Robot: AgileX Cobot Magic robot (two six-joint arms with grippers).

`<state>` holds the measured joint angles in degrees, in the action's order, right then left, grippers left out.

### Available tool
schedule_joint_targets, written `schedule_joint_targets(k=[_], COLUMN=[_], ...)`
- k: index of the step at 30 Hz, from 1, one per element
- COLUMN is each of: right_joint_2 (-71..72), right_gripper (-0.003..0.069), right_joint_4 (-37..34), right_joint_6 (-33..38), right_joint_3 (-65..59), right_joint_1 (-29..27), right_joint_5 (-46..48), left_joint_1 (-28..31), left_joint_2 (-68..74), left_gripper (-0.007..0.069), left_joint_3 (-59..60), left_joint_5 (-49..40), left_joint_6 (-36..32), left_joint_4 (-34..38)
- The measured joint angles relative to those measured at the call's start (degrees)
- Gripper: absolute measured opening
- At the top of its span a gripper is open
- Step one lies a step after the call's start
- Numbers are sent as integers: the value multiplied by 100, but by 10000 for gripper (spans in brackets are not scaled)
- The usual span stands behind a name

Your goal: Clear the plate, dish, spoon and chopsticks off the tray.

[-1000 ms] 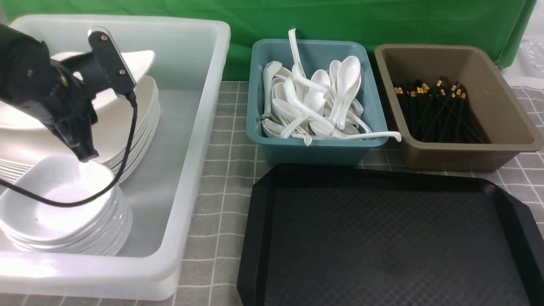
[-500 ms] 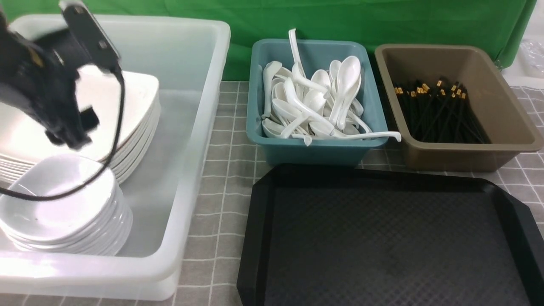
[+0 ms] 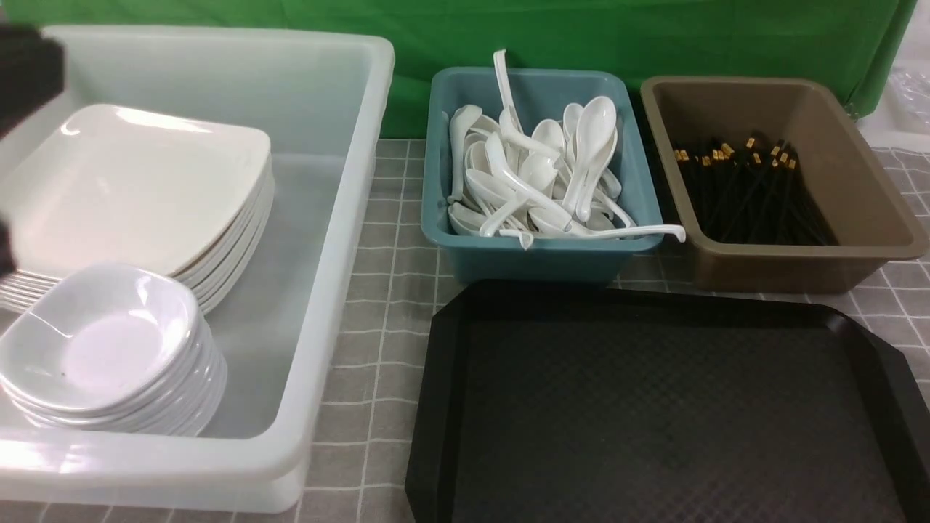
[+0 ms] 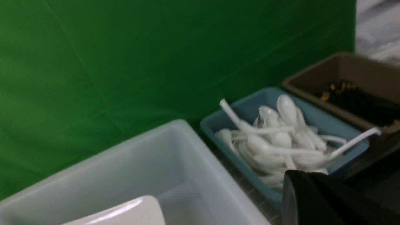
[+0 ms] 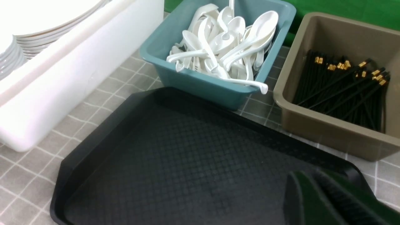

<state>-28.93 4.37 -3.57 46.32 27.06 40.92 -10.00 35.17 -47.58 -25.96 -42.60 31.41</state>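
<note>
The black tray lies bare at the front right; it also shows in the right wrist view. The top plate rests on a stack in the white bin. The top dish sits on a stack in front of it. Spoons fill the teal bin and chopsticks lie in the brown bin. My left arm shows only as a dark blur at the far left edge. My left gripper looks shut and empty. My right gripper is shut and empty, over the tray's near right corner.
The big white bin stands at the left with high walls. The teal bin and the brown bin stand side by side behind the tray. One spoon handle hangs over the teal bin's front rim. A green cloth hangs behind.
My left gripper has let the plate down flat onto the stack and lifted away up and left, almost out of the front view. The tray and the bins have not moved.
</note>
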Motion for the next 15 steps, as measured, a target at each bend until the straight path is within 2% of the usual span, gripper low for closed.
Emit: schedule_joint_targets(k=[5,8,15], right_joint_2=[0,0,0], right_gripper=[99,107,128], right_joint_4=[0,0,0], right_joint_6=[0,0,0], right_joint_3=[0,0,0], right_joint_1=[0,0,0], right_joint_5=[13,13,13], left_joint_1=[-34,-34,-34], left_joint_2=[-1314,-1613,-1768], left_gripper=[8,8,8], left_joint_3=[1528,2003,3005], left_joint_5=[1092,1257,1291], left_joint_6=[-226,-233,-249], left_joint_4=[336,299,-280])
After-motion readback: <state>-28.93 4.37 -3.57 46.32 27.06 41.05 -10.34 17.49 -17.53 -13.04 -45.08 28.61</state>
